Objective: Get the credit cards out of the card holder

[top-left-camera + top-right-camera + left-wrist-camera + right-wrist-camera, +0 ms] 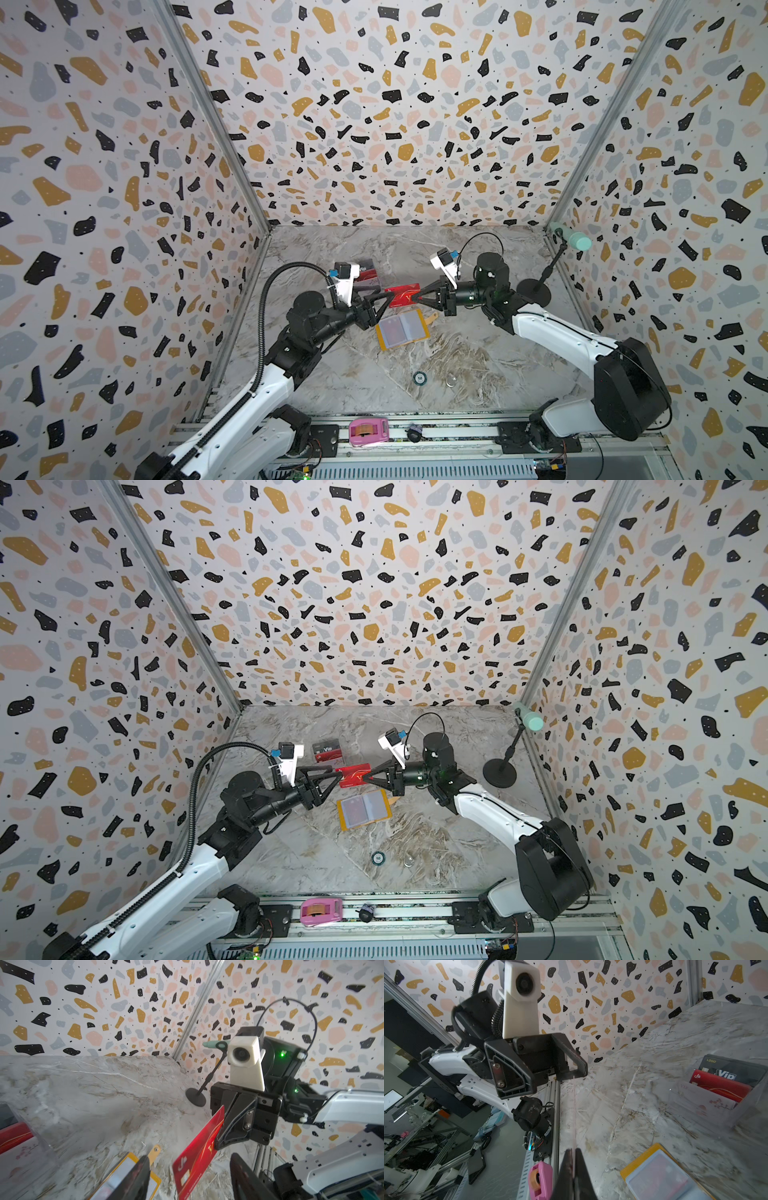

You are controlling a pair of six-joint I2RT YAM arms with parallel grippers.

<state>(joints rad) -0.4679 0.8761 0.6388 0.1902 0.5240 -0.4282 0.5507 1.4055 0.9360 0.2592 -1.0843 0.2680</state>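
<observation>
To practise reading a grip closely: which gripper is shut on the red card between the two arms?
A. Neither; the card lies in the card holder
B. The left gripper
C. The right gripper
C: the right gripper is pinched shut on one end of the red card, while the left gripper stands open around the other end.

We see a glossy red plastic card (195, 1159), shiny clear plastic sleeves in the matt yellow card holder (402, 330), a smooth marble-look counter (478, 365), and matt black plastic jaws.
</observation>
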